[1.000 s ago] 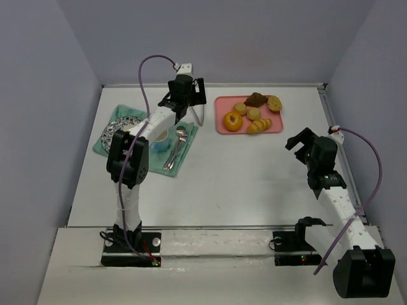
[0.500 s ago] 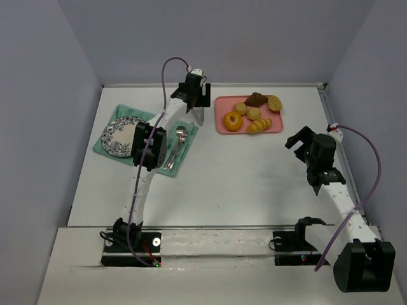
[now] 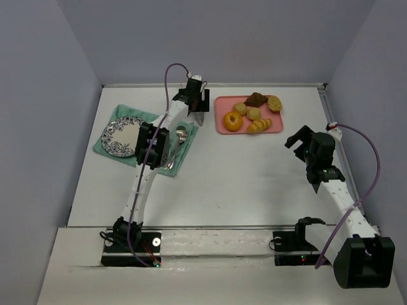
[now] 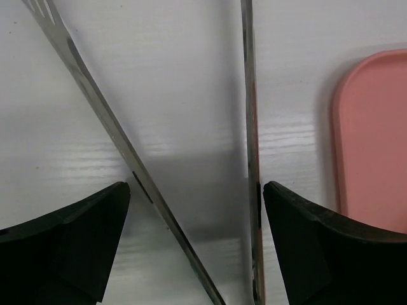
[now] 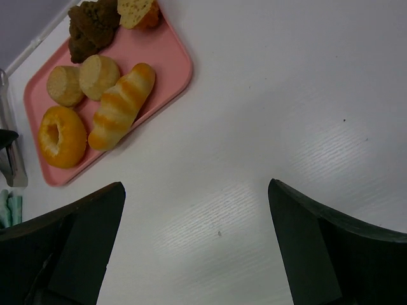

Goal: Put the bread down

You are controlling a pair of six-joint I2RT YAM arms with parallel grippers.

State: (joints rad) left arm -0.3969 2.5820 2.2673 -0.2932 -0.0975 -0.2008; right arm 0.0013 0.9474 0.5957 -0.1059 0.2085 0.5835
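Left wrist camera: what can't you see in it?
Left wrist view:
- tongs: the tips are cut off by the top edge.
- pink tray: only one side shows; the right edge cuts off the rest.
- bread: outside this view entirely; it shows only in the top and right wrist views.

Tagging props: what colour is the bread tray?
The tray is plain pink; the right wrist view shows it best.

A pink tray (image 5: 172, 63) is seen, bearing a golden-orange doughnut (image 5: 62, 136) and a roll (image 5: 121, 105) striped pale and golden. The plate (image 3: 109, 135) is patterned dark on white, laid on a green cloth (image 3: 107, 152), and the tongs (image 4: 248, 95) are silvery
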